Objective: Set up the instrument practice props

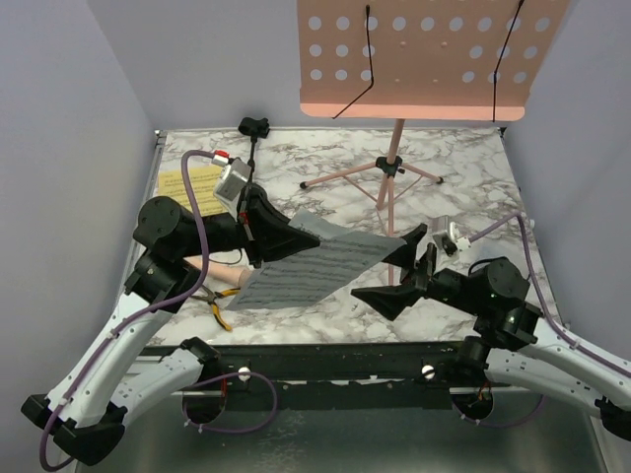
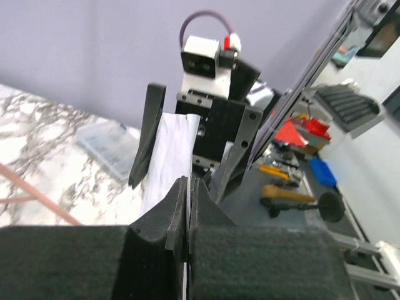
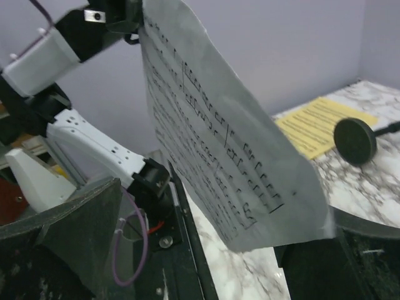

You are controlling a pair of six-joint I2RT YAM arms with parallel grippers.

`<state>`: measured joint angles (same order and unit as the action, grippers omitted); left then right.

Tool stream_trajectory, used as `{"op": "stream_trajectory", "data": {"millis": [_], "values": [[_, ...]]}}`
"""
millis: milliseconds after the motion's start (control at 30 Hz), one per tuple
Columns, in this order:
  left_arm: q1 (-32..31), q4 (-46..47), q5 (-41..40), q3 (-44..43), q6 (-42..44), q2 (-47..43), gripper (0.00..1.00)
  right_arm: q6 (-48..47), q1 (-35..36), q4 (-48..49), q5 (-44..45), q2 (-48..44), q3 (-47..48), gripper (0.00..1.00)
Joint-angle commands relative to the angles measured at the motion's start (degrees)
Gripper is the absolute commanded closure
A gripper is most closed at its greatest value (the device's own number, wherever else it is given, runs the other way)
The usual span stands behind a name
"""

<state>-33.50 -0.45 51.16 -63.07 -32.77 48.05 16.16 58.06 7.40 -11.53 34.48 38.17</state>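
- The pink perforated music-stand desk [image 1: 424, 59] stands at the far edge of the marble table [image 1: 473, 168]. It sits on its pink tripod pole [image 1: 392, 168] with the legs spread on the marble.
- The white sheet-music page [image 1: 311, 266] hangs in the air in front of the stand, nearer the arms. It is stretched between the two grippers, and its printed staves show in the right wrist view [image 3: 219, 137].
- The left gripper [image 1: 268, 236] is out to the left of the stand. Its fingers are pressed together on the page's left edge, with the paper pinched in the slit between the pads [image 2: 188, 187].
- The right gripper [image 1: 402, 268] is just in front of the tripod. Its jaws are spread wide, one finger on each side of the page's right edge and not clamped on it.
- The yellow sheet-music page [image 1: 187, 187] lies flat on the marble, far to the left of the stand.
- The small black round-based mic stand [image 1: 254, 126] is left of the tripod, just beside the yellow page. Its base is behind the left wrist in the top view, but the right wrist view shows that it lies on its side.
- The beige toy microphone [image 1: 222, 274] lies on the table well to the stand's front-left, partly under the left arm.
- The yellow-handled pliers [image 1: 219, 310] lie just in front of the microphone, farther from the stand, at the near edge.
- A clear plastic box [image 2: 109, 147] lies flat on the marble beyond a tripod leg, seen only in the left wrist view.
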Motion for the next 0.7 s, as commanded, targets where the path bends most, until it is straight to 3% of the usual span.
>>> {"op": "stream_trajectory", "data": {"millis": [0, 233, 267, 367, 533, 667], "values": [[-0.12, 19.08, -4.46, 2.20, -15.38, 0.01, 1.00, 5.28, 0.23, 20.15, -6.22, 0.49, -3.45, 0.00], [-0.16, 27.22, -13.60, 2.69, -20.80, 0.75, 1.00, 9.86, 0.21, 32.84, -3.84, 3.63, -7.16, 0.19], [-0.15, 28.13, -14.44, 2.69, -21.32, 0.93, 1.00, 10.75, 0.16, 34.85, -2.67, 3.90, -7.66, 0.26], [-0.17, 30.67, -18.10, 2.69, -22.70, 1.53, 1.00, 13.19, 0.20, 38.03, 1.49, 4.53, -7.67, 0.65], [-0.12, 33.66, -24.70, 3.34, -24.00, 2.08, 1.00, 12.46, 0.20, 38.26, 3.97, 5.98, -4.28, 0.68], [-0.16, 35.05, -29.75, 3.81, -24.35, 2.66, 1.00, 9.76, 0.26, 37.35, 5.49, 7.67, -0.55, 0.82]]}}
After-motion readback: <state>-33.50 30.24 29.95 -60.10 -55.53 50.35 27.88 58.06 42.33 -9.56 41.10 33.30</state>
